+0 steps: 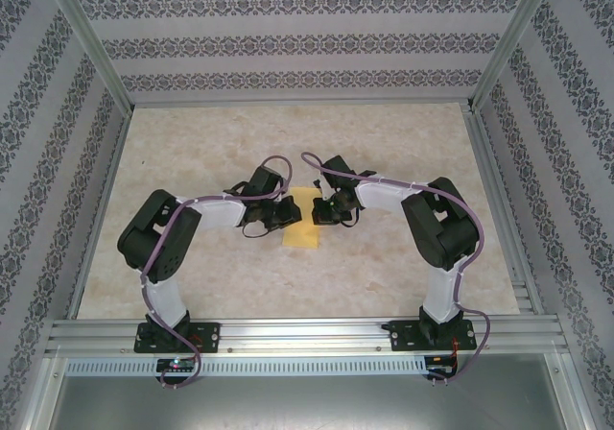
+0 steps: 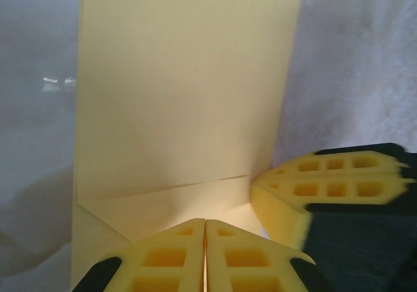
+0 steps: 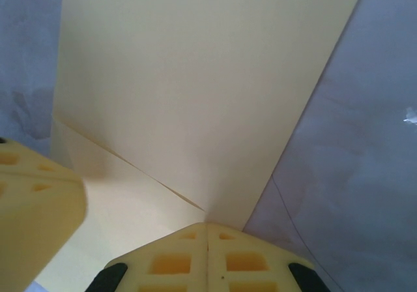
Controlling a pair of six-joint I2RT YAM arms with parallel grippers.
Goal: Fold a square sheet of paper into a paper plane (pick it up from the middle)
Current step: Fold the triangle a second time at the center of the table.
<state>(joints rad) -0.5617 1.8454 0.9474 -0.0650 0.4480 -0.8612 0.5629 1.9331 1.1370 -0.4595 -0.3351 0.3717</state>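
Bearing diagonal creases: smooth, rectangular yellow paper (image 1: pixel 302 223).

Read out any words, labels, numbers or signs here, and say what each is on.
None can be read.
The yellow paper is blank.
The wall pattern is ornament, not lettering.
Any marking on the arm bases is too small to tell.

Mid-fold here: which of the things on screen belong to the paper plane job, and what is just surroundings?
Part of the job:
- square sheet of paper, yellow, already creased
- left gripper, shut, tips at the sheet
- right gripper, shut, tips at the sheet

Just surroundings:
- table
- patterned walls
- aluminium frame
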